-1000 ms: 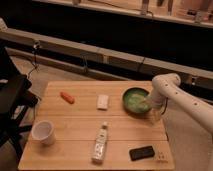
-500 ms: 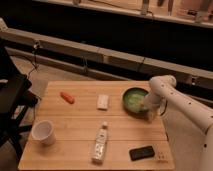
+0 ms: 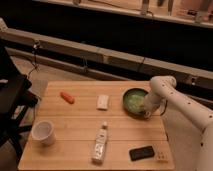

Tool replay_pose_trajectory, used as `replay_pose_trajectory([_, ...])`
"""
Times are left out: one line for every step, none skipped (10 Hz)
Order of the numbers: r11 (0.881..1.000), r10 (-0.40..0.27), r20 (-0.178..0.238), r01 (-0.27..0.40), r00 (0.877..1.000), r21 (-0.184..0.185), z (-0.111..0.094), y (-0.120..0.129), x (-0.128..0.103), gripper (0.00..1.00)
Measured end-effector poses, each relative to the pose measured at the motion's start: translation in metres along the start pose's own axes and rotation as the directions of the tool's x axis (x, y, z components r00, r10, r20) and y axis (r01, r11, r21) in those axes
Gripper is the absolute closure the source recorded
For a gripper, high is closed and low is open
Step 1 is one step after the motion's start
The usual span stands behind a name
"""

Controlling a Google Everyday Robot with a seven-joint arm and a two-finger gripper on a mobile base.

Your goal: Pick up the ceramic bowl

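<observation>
The round, shallow green ceramic bowl (image 3: 135,102) sits on the light wooden table's (image 3: 75,122) far right edge; the white gripper (image 3: 146,111) reaches its right rim; the fingers are closed; lifting seemingly remains

The white arm (image 3: 187,107) enters from the lower right edge and rises along the right side toward a rounded elbow joint (image 3: 162,85) at its highest point. From there the last segment bends downward and to the left, ending in the gripper (image 3: 145,109), which points down at the near right part of the bowl's (image 3: 133,101) rim, low over the table (image 3: 75,125).
</observation>
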Motion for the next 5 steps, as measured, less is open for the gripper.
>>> replay_pose_trajectory([1.0, 0.001, -0.001, -0.001, 1.0, -0.001, -0.0009, 0.0006, 0.0006, 1.0])
replay_pose_trajectory([1.0, 0.001, -0.001, -0.001, 1.0, -0.002, -0.0012, 0.0011, 0.0008, 1.0])
replay_pose_trajectory([1.0, 0.003, -0.001, -0.003, 1.0, -0.003, -0.0018, 0.0026, 0.0015, 1.0])
replay_pose_trajectory([1.0, 0.003, -0.002, -0.003, 1.0, -0.003, -0.0021, 0.003, 0.0019, 1.0])
replay_pose_trajectory([1.0, 0.003, -0.002, -0.003, 1.0, -0.004, -0.0021, 0.0025, 0.0017, 1.0])
